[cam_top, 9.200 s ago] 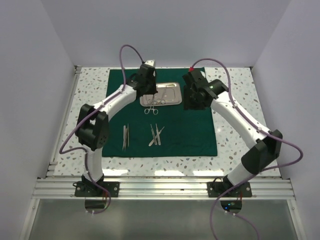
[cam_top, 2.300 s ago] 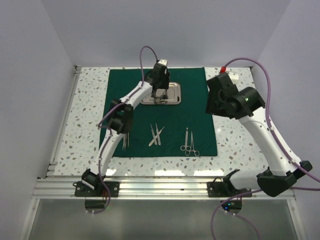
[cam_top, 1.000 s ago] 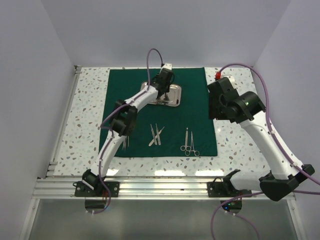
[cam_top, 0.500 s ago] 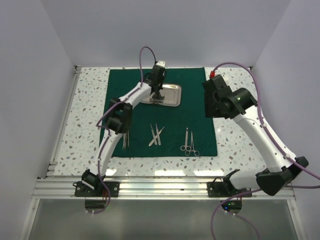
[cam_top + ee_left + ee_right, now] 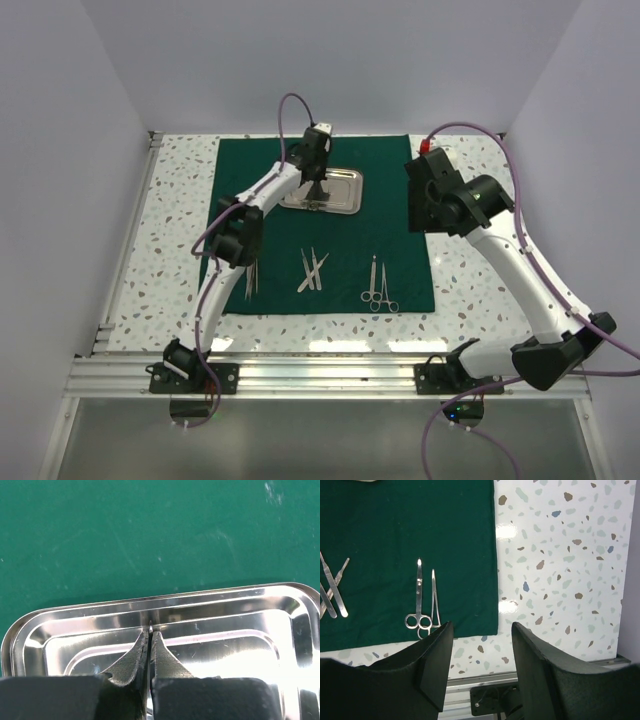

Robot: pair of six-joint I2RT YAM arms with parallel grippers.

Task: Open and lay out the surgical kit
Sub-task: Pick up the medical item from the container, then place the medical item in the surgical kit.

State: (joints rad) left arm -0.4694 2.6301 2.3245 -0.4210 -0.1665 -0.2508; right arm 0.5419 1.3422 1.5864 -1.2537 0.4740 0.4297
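Note:
The dark green cloth (image 5: 385, 230) lies spread flat on the table. The shiny steel tray (image 5: 345, 190) sits on its far middle. My left gripper (image 5: 314, 195) is down in the tray (image 5: 225, 650), shut on a thin silver sliver of an instrument (image 5: 150, 625); which instrument I cannot tell. Slim silver tools (image 5: 312, 270) lie mid-cloth. Scissors and forceps (image 5: 378, 285) lie side by side front right, also in the right wrist view (image 5: 422, 602). More tweezers (image 5: 250, 280) are half hidden by the left arm. My right gripper (image 5: 482, 627) is open and empty, held high over the cloth's right edge (image 5: 428, 205).
The speckled table (image 5: 480, 270) shows bare to the left and right of the cloth. A metal rail (image 5: 330, 375) runs along the near edge. White walls close in the back and both sides.
Since 9 s ago scissors and forceps have been laid front right. In the last second the left wrist shifted slightly over the tray and the right arm swung a little left.

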